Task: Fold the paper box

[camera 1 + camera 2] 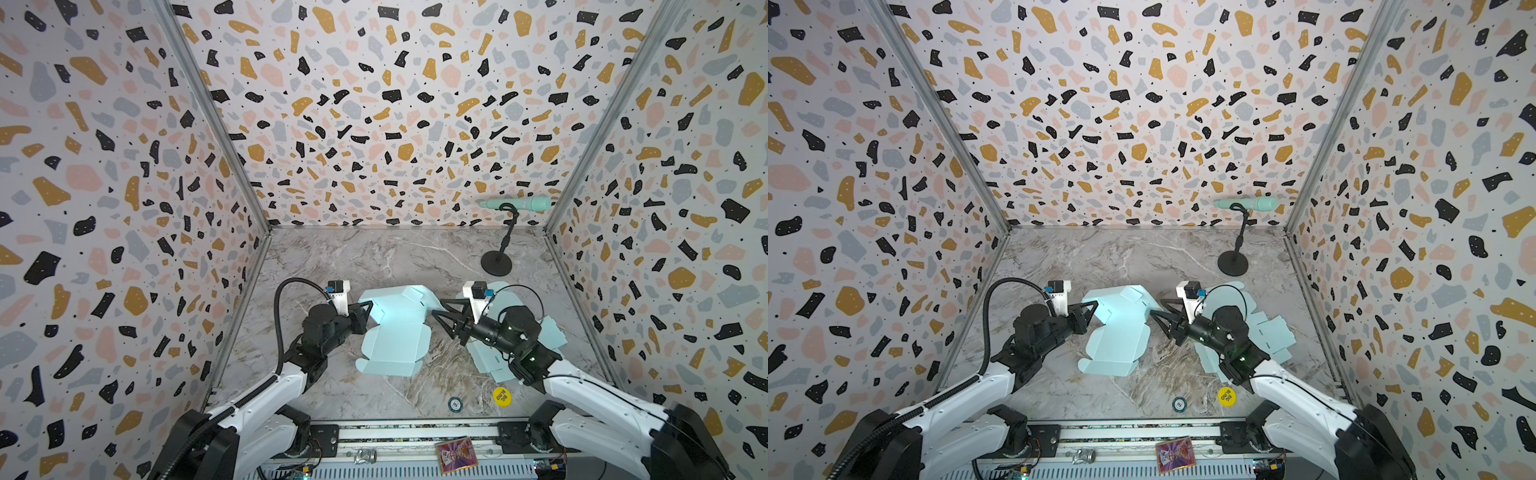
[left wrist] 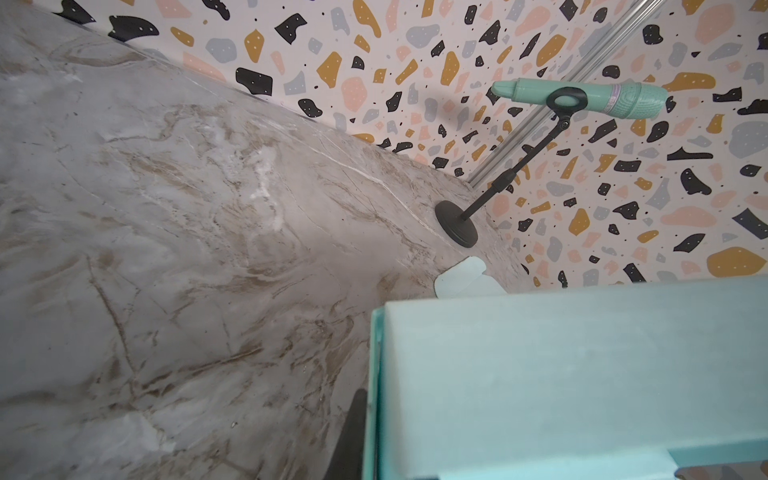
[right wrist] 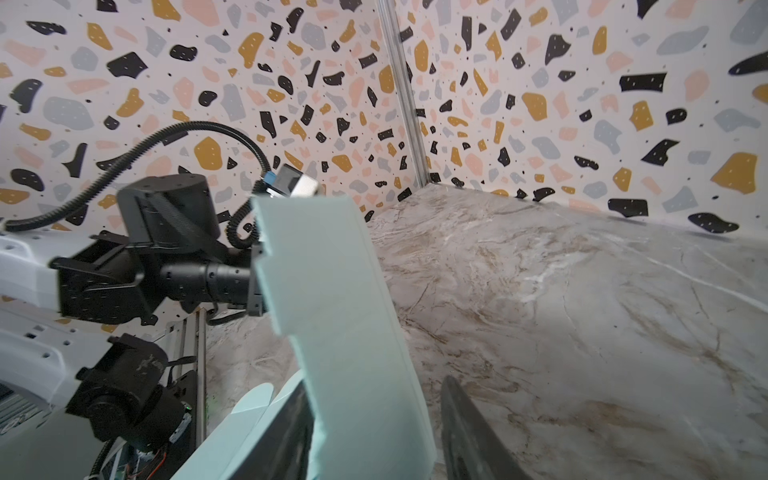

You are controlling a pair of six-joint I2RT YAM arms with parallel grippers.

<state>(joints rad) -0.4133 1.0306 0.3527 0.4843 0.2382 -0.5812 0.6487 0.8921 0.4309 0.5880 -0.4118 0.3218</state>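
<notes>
Left end effector [image 1: 368, 311] pinched shut, seemingly on the left wall of the paper box [image 1: 392, 332]. Right end effector [image 1: 444, 324] part-spread, straddling the raised right flap, unclamped. Box mid-desk [image 1: 374, 257], half folded. Light, thin card, springy at creases, easily crumpled. Best gripped at flap edges.

Bright even light, soft shadows, fisheye edges, close surfaces blurred

Both top views overlook the whole table [image 1: 374, 257]; wrist views skim it closely.
</notes>
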